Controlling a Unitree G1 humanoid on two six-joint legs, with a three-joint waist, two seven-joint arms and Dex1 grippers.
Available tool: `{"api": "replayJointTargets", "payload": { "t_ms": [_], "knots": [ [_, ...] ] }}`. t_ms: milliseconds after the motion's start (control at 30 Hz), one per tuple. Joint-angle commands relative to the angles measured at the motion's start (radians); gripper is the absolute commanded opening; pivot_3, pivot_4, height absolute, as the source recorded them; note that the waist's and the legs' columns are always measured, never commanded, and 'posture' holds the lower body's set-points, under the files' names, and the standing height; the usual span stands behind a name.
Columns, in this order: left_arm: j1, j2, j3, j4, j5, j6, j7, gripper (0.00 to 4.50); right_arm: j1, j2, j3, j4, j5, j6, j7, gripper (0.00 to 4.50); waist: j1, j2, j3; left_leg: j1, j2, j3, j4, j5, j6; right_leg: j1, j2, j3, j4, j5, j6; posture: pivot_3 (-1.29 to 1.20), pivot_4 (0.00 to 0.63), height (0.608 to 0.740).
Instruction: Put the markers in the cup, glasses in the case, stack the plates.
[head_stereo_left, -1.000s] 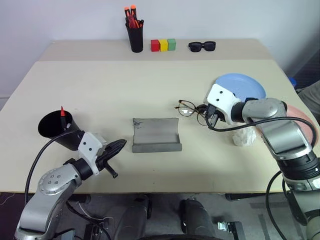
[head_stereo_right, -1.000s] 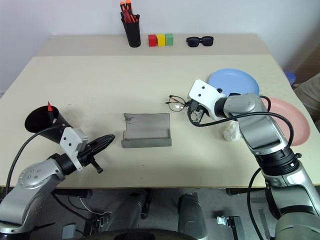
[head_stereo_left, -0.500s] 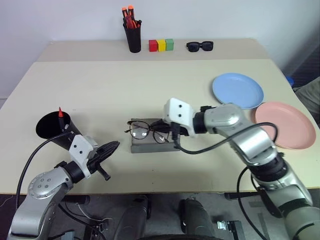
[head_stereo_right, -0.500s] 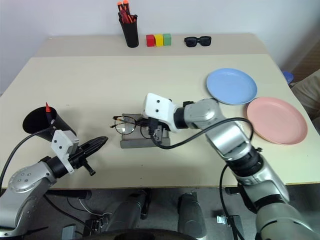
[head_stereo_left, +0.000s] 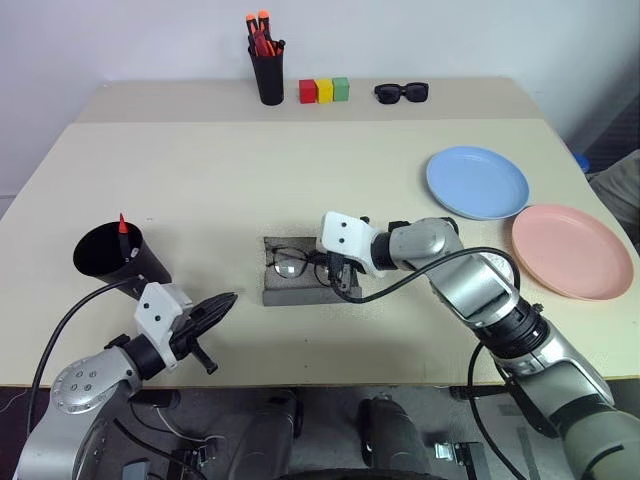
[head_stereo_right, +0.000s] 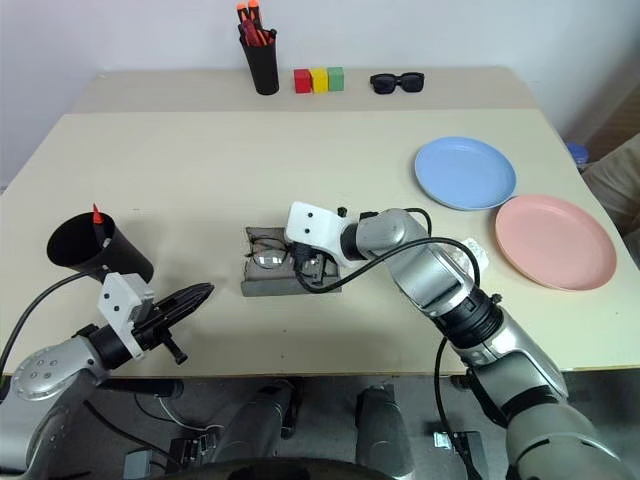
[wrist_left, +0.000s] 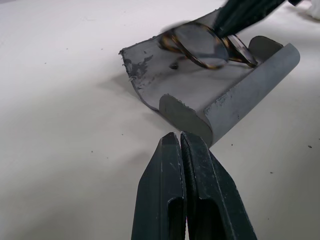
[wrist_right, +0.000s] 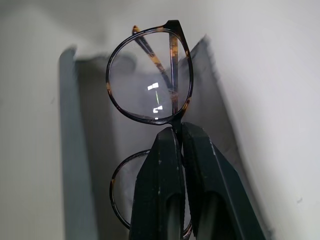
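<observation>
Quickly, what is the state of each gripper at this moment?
Left gripper: shut, holding nothing.
Right gripper: shut on the glasses at the bridge, over the open grey case.

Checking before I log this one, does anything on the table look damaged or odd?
The grey case lies open with a ragged, chipped corner. The right gripper, shut on the glasses at the bridge, holds them over it. Otherwise nothing stands out.

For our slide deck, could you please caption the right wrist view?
Right gripper shut on the glasses at the bridge, over the open case.
</observation>
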Motion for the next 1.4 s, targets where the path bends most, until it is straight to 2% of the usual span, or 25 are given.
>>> {"api": "replayJointTargets", "payload": {
  "t_ms": [33, 400, 500, 600, 833, 900, 967, 1067, 1200, 1400],
  "knots": [
    [-0.007, -0.001, 0.006, -0.051, -0.003, 0.004, 0.017, 0.03, -0.001, -0.001, 0.001, -0.056, -0.006, -0.010, 0.019, 0.06, -0.002, 0.000, 0.000, 0.000, 0.000, 0.000, 0.000, 0.000, 0.000, 0.000, 0.000, 0.000, 0.000, 0.000, 0.000, 0.00, 0.150, 0.740],
    [-0.049, 0.011, -0.002, -0.089, -0.010, 0.073, 0.039, 0.03, 0.014, 0.014, -0.004, -0.050, -0.028, 0.011, 0.010, 0.06, -0.014, 0.000, 0.000, 0.000, 0.000, 0.000, 0.000, 0.000, 0.000, 0.000, 0.000, 0.000, 0.003, 0.000, 0.000, 0.00, 0.150, 0.740],
    [-0.047, 0.010, -0.005, -0.085, -0.006, 0.068, 0.037, 0.03, 0.009, 0.025, -0.007, -0.037, -0.035, 0.010, -0.002, 1.01, -0.014, 0.000, 0.000, 0.000, 0.000, 0.000, 0.000, 0.000, 0.000, 0.000, 0.000, 0.000, 0.004, 0.000, 0.000, 0.00, 0.150, 0.740],
    [-0.043, 0.009, -0.007, -0.078, -0.001, 0.061, 0.034, 0.03, 0.011, 0.033, -0.015, -0.042, -0.031, 0.005, -0.004, 2.45, -0.014, 0.000, 0.000, 0.000, 0.000, 0.000, 0.000, 0.000, 0.000, 0.000, 0.000, 0.000, 0.004, 0.000, 0.000, 0.00, 0.150, 0.740],
    [-0.084, 0.006, -0.004, -0.065, -0.036, 0.099, 0.037, 0.03, 0.008, 0.029, -0.097, -0.096, 0.037, 0.012, 0.020, 2.45, -0.012, 0.000, 0.000, 0.000, 0.000, 0.000, 0.000, 0.000, 0.000, 0.000, 0.000, 0.000, 0.004, 0.000, 0.000, 0.00, 0.150, 0.740],
    [-0.162, -0.018, 0.006, -0.057, -0.132, 0.195, 0.069, 0.01, 0.023, -0.001, -0.155, -0.125, 0.075, -0.010, 0.044, 2.49, -0.009, 0.000, 0.000, 0.000, 0.000, -0.001, 0.000, 0.000, 0.000, 0.000, 0.000, 0.000, 0.004, 0.000, 0.000, 0.00, 0.150, 0.740],
    [-0.235, -0.029, 0.001, -0.043, -0.162, 0.258, 0.104, 0.01, 0.036, -0.024, -0.189, -0.141, 0.097, -0.023, 0.058, 2.49, -0.005, -0.001, 0.000, 0.000, -0.001, -0.002, 0.001, 0.000, 0.000, 0.000, 0.000, -0.001, 0.004, 0.000, 0.001, 0.00, 0.150, 0.740],
    [-0.425, -0.040, -0.062, 0.046, -0.078, 0.307, 0.186, 0.01, 0.076, -0.084, -0.235, -0.155, 0.108, -0.058, 0.074, 2.49, -0.005, -0.001, 0.000, 0.001, -0.001, -0.002, 0.001, 0.000, 0.000, 0.001, 0.000, -0.001, 0.005, 0.001, 0.003, 0.00, 0.150, 0.740],
    [-0.677, -0.084, -0.122, 0.213, -0.066, 0.416, 0.240, 0.01, 0.143, -0.154, -0.289, -0.163, 0.117, -0.123, 0.084, 2.49, 0.004, -0.002, 0.000, 0.001, -0.001, -0.001, 0.002, 0.001, 0.000, 0.002, 0.001, -0.002, 0.005, 0.002, 0.004, 0.00, 0.150, 0.740],
    [-0.957, -0.097, -0.289, 0.437, -0.046, 0.593, 0.145, 0.01, 0.280, -0.241, -0.382, -0.234, 0.135, -0.146, 0.073, 2.49, 0.007, -0.003, 0.001, 0.000, -0.002, 0.000, 0.002, 0.001, 0.000, 0.001, 0.001, -0.002, 0.007, 0.002, 0.006, 0.00, 0.150, 0.740]
  ]
}}
